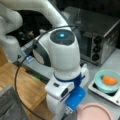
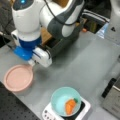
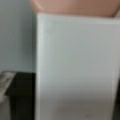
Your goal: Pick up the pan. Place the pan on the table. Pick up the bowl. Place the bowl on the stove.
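The dusty-pink pan (image 2: 18,78) is held up above the grey table (image 2: 82,60) at a front view's lower left, and its edge shows at another front view's bottom (image 1: 93,112). My gripper (image 2: 32,63) is at the pan's rim, on its short white handle (image 3: 75,67), which fills the wrist view with a dark finger (image 3: 21,95) tight against its left side. The teal bowl (image 2: 62,100) (image 1: 108,81) sits on the white-rimmed stove (image 2: 48,113) (image 1: 100,91).
An orange carrot-like piece (image 2: 70,105) lies inside the bowl. A steel toaster oven with black knobs (image 1: 97,37) stands behind the stove. A wooden surface (image 1: 22,82) lies beside the arm's base. The arm's body hangs over the table's middle.
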Robot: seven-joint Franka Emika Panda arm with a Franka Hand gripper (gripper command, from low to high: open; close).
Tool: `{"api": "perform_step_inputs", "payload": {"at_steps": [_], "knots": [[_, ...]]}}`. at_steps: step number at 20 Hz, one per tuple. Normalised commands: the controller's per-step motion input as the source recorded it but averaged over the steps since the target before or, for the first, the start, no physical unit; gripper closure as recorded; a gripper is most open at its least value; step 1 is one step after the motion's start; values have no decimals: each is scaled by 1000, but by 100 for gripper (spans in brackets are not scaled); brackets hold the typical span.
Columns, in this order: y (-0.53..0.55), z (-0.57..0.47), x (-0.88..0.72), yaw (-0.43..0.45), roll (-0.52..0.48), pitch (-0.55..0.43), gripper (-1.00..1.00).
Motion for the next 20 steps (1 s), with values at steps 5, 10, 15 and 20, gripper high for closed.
{"api": "perform_step_inputs", "payload": {"at_steps": [5, 10, 15, 20], "knots": [[56, -121, 8, 7, 17, -24, 100], [108, -320, 52, -35, -25, -107, 100], [111, -200, 11, -68, -46, -118, 100], [88, -104, -46, -71, -43, -132, 100]]}}
